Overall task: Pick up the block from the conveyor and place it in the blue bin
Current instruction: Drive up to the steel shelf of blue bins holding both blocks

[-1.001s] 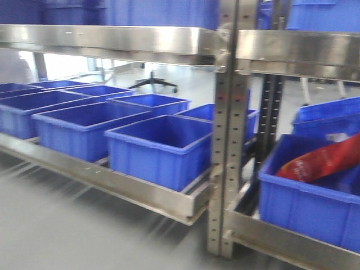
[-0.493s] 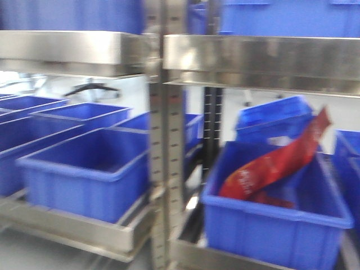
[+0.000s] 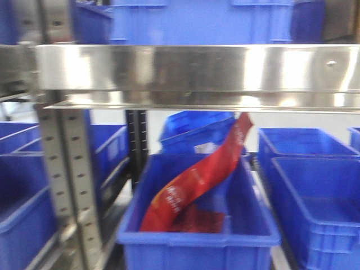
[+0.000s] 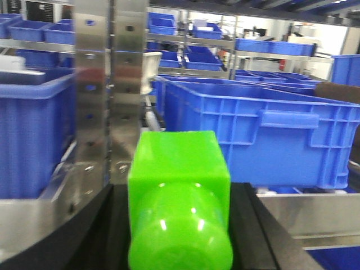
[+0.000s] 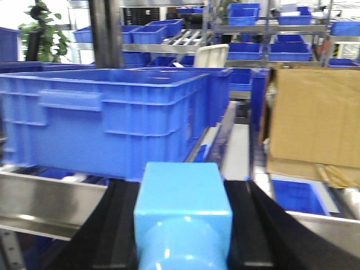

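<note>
Left wrist view: my left hand is clamped on a green block, with a steel rack post far left. In the front view, a blue bin holds a red packet. My right hand is clamped on a light-blue block, with a second blue bin beyond.

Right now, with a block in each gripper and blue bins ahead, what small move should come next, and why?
Probably raise the left gripper a little. It is shut on the green block, and the blue bin ahead shows its rim above that block in the left wrist view, so the block must clear the rim first. The right gripper, shut on a light blue block, can wait.
</note>
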{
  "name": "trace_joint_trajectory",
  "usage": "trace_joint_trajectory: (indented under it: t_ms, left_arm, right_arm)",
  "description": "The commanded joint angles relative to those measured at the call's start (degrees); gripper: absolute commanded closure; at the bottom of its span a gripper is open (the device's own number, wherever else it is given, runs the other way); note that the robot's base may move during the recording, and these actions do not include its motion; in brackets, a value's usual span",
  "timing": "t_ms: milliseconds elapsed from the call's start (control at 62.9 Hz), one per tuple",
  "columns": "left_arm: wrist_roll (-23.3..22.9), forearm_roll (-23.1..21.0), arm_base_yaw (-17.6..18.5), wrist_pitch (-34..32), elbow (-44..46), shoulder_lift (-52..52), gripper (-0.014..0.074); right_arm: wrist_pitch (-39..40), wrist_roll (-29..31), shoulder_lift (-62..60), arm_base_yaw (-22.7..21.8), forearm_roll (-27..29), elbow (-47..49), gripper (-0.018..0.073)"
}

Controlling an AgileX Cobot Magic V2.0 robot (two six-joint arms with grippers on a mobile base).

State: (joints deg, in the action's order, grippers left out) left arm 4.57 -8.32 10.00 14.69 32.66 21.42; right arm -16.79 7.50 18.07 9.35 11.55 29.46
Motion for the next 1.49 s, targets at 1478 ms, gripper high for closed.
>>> trace_joint_trajectory:
  t_ms: [1478]
  left_arm:
    - [-0.1,-0.5,0.3,-0.8,0.1,-0.2,0.0707]
  right_arm:
    - [0.9,0.2,-0.1,0.1,-0.4,-0.1,0.0722]
